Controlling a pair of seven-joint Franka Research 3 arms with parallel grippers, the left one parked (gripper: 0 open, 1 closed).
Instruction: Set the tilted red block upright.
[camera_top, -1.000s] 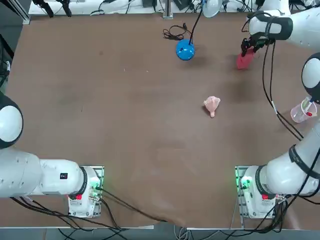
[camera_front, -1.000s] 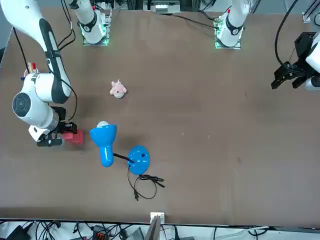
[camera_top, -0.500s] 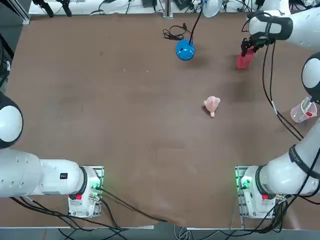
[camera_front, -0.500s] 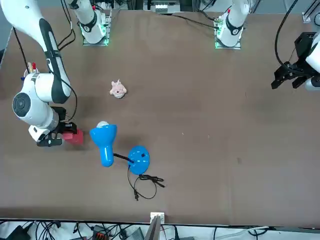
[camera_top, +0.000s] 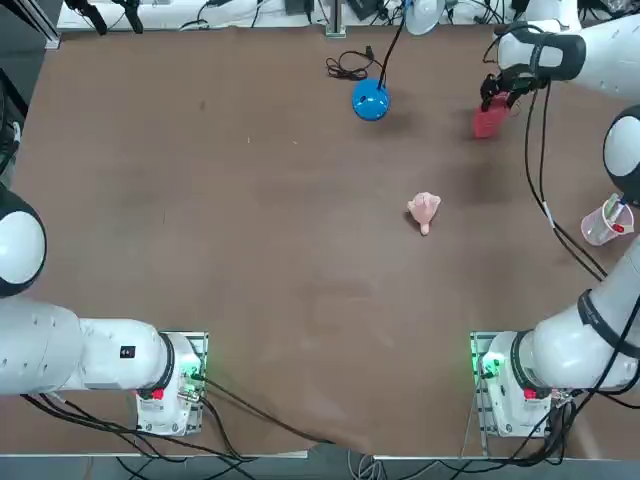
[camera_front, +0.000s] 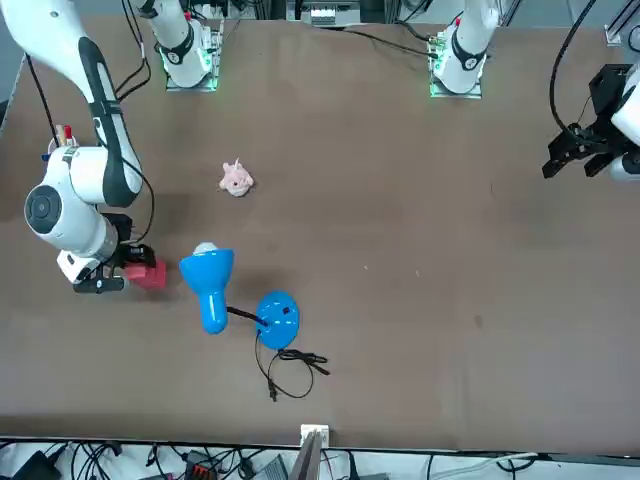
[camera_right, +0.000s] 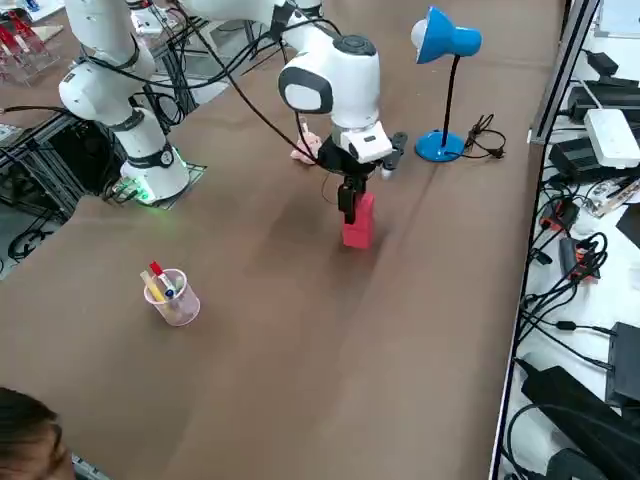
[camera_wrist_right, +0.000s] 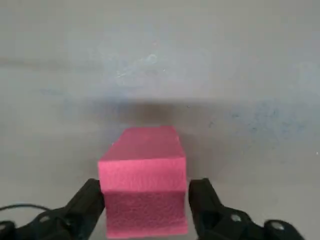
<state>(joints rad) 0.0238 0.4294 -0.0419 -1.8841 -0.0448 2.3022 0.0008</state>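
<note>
Two fingers of my R claw (camera_wrist_right: 146, 192) are spread, one on each side of the red block (camera_wrist_right: 145, 185), w/ a slim gap showing at one side. Block's upright on the desk (camera_top: 300, 250), upper right of the top view; blue lamp (camera_right: 440, 145)'s near upper center, pink toy (camera_top: 423, 210) right of center.

Soft Light, Faint Shadows

We had even, moderately bright light in the 3 room views, with soft shadows on the tabletop (camera_top: 290, 230). In the right wrist view, we saw hazy, low-contrast grey, a blurred dark shadow beyond the red block (camera_wrist_right: 145, 185), and a brighter band across its middle.
</note>
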